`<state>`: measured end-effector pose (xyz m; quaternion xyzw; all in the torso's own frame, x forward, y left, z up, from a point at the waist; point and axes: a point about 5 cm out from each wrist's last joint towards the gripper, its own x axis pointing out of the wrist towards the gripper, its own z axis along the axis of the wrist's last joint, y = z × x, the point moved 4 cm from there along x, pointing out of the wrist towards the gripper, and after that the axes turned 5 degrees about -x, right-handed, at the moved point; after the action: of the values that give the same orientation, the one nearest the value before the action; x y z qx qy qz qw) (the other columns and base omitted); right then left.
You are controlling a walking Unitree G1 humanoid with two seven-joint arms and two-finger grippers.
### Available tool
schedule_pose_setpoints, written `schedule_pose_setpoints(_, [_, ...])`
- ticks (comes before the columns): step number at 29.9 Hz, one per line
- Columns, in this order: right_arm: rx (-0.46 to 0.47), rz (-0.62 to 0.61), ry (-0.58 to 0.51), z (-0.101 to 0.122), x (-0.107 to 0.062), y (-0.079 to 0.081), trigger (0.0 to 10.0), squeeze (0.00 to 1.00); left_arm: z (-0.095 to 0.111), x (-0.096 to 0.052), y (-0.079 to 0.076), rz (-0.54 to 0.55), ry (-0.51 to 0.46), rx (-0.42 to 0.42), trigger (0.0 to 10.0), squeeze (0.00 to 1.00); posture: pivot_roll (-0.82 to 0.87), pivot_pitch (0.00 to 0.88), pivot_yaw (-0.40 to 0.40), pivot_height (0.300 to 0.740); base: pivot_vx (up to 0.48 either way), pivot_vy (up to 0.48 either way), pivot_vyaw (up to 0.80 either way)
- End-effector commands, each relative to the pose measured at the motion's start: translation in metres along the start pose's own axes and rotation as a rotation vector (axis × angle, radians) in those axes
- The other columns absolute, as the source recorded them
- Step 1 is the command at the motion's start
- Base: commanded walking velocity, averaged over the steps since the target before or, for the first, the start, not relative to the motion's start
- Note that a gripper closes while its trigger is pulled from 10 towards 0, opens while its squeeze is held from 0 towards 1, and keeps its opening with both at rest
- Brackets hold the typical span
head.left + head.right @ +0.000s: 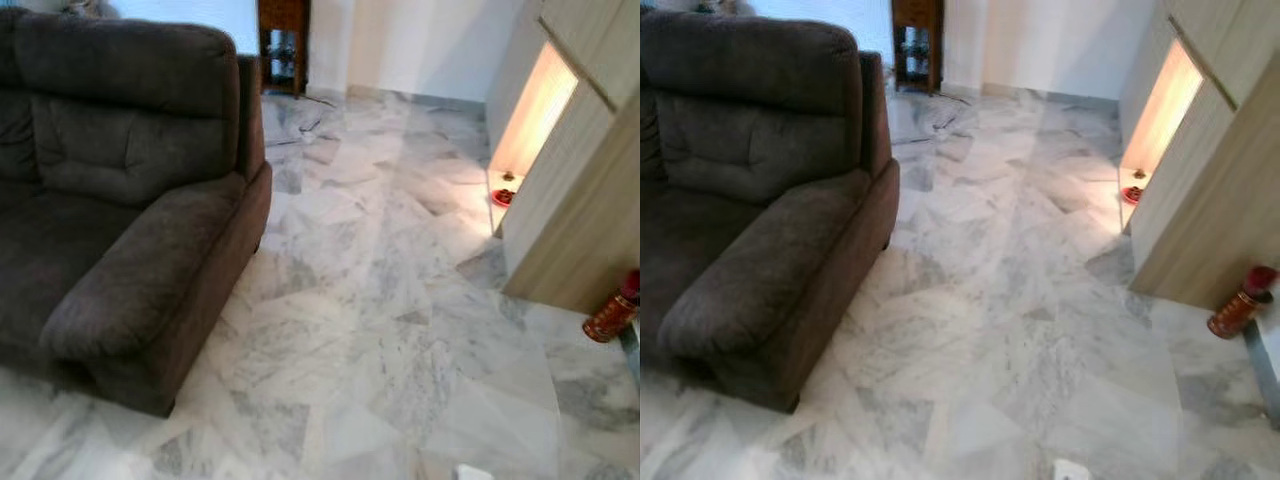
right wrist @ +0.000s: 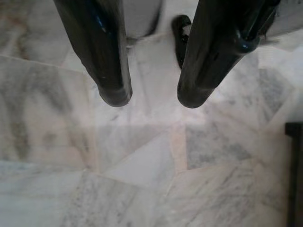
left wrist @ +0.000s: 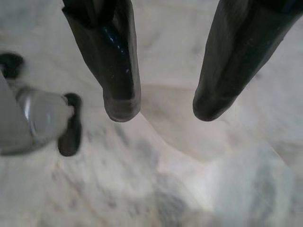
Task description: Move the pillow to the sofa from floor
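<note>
From the left eye view, a dark brown sofa (image 1: 120, 200) stands along the left side of the marble floor (image 1: 400, 300), its padded arm reaching toward the near edge of the floor; its seat is bare, and no pillow can be made out on the floor here, so where it lies cannot be told. Along the right side runs a pale wooden cabinet (image 1: 580, 180) with a lit niche, and a red canister (image 1: 610, 318) stands on the floor at its foot. The right eye view gives the same scene, with a dark wooden stand (image 1: 917, 40) at the far wall beyond the sofa's back. In the left wrist view the left gripper (image 3: 163, 111) hangs over the marble with its fingers moderately apart and nothing between them; a grey rounded part of the robot with black tips shows beside them. In the right wrist view the right gripper (image 2: 154, 99) likewise hangs over bare marble, fingers parted more narrowly and empty. The pillow is likely to be light, soft and yielding, so a pinch on a corner or edge seam would probably hold better than squeezing its middle.
</note>
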<state>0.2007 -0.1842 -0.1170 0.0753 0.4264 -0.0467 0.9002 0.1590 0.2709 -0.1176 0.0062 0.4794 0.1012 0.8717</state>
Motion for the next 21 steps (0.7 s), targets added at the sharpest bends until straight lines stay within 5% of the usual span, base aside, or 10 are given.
schedule_pose_setpoints(1, [0.009,-0.028,0.023,-0.0087,-0.0032,-0.0107,10.0,0.0,-0.0113,-0.0012,-0.0029,-0.002,0.037,-0.001,10.0,0.0,0.08,0.078,0.01,0.74,0.0,0.48,0.0])
schedule_pose_setpoints(21, [-0.003,-0.014,0.033,-0.0101,-0.0028,-0.0067,10.0,0.0,-0.008,0.0008,-0.012,-0.017,0.039,0.007,10.0,0.0,0.07,0.078,0.016,0.74,0.0,0.48,0.0])
